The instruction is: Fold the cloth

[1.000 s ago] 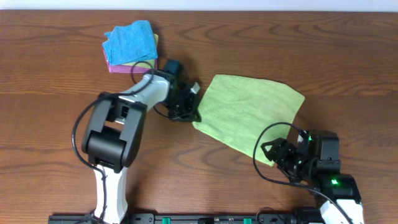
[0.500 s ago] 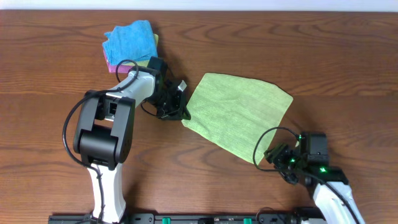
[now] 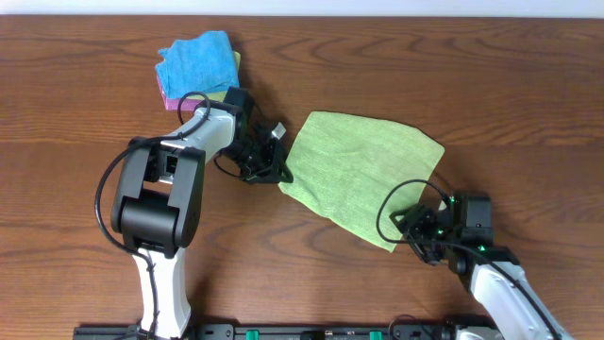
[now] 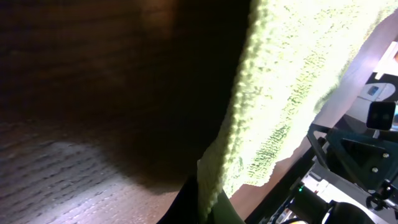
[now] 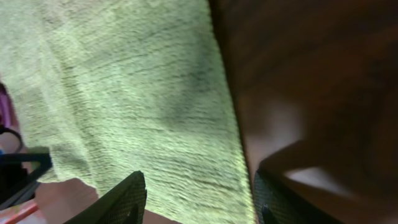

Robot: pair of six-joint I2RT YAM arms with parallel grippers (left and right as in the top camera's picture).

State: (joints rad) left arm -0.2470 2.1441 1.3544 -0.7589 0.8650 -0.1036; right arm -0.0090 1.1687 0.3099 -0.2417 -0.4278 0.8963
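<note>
Since a second ago the cloth (image 3: pixel 363 170) has slid leftward across the table (image 3: pixel 528 85), drawn along with the left gripper (image 3: pixel 280 170), and the right gripper (image 3: pixel 408 225) has come up to the cloth's near corner.

That lime sheet lies flat in the middle of the wood, set like a diamond. The left gripper is clamped on its left corner; the left wrist view shows the cloth (image 4: pixel 280 81) rising from the pinched fingers (image 4: pixel 205 202). The right gripper (image 5: pixel 198 186) stands parted, its two fingers astride the right-hand edge of the cloth (image 5: pixel 124 81) near the bottom corner, nothing squeezed between them. A black cable (image 3: pixel 387 212) from the right arm loops above that same corner.

Behind the left arm, at the far left, sits a rumpled blue cloth (image 3: pixel 196 61) atop a pink cloth (image 3: pixel 184 101), well apart from the lime one. The left arm's elbow lies between that pile and the near edge of the table.

Bare wood runs along the cloth's far edge and past its right corner, and more lies open between the two arm bases.
</note>
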